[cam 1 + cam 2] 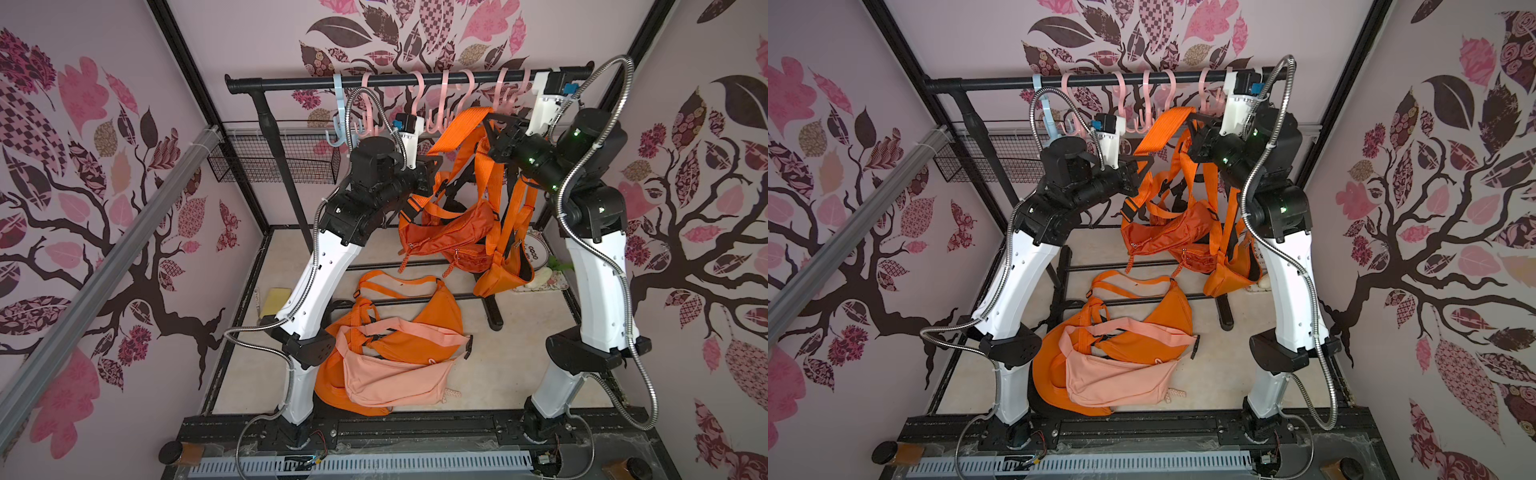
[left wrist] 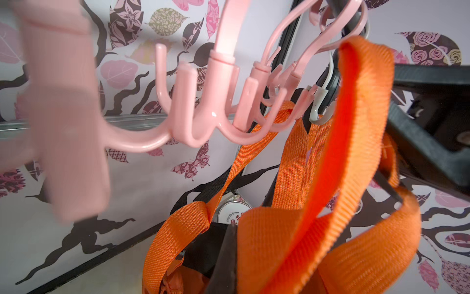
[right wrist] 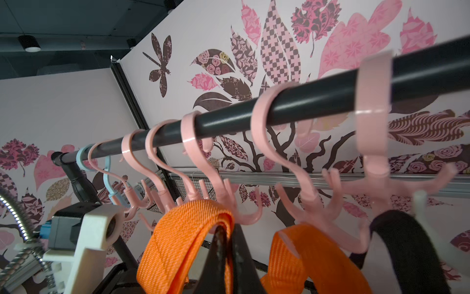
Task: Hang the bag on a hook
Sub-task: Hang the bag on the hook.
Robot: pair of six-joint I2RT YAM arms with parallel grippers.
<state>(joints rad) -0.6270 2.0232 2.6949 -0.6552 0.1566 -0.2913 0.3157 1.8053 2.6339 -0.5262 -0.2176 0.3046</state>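
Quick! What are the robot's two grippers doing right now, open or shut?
Left gripper: closed, gripping the orange strap lower down.
Right gripper: closed, holding the same orange strap up by the pink hooks.

There were two robot arms (image 1: 307, 270), one black rail (image 1: 291, 85), one blue hook (image 1: 339, 112), six pink hooks (image 3: 257, 127), one wire basket (image 1: 274, 162) and one peach bag (image 1: 395, 374). The orange bags (image 1: 449, 232) were too tangled to count.

Orange bag (image 1: 451, 230) hangs mid-air, its strap (image 3: 185, 229) raised just beneath a pink hook (image 3: 188, 132).
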